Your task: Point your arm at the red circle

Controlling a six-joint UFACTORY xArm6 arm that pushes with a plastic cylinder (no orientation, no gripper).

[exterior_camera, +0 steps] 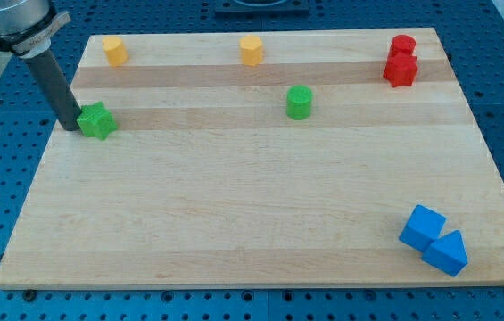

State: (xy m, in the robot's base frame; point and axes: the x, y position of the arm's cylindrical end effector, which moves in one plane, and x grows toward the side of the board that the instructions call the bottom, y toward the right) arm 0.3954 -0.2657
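The red circle block (402,44) stands at the view's top right corner of the wooden board, touching a red star-like block (400,69) just below it. My tip (70,126) rests at the board's left edge, far from the red circle, right against the left side of a green star block (97,120). The dark rod rises from the tip up to the view's top left.
A yellow block (114,50) and another yellow block (251,50) sit along the top edge. A green cylinder (299,102) stands right of centre. Two blue blocks (422,226) (447,253) touch at the bottom right. The wooden board (234,214) lies on a blue perforated table.
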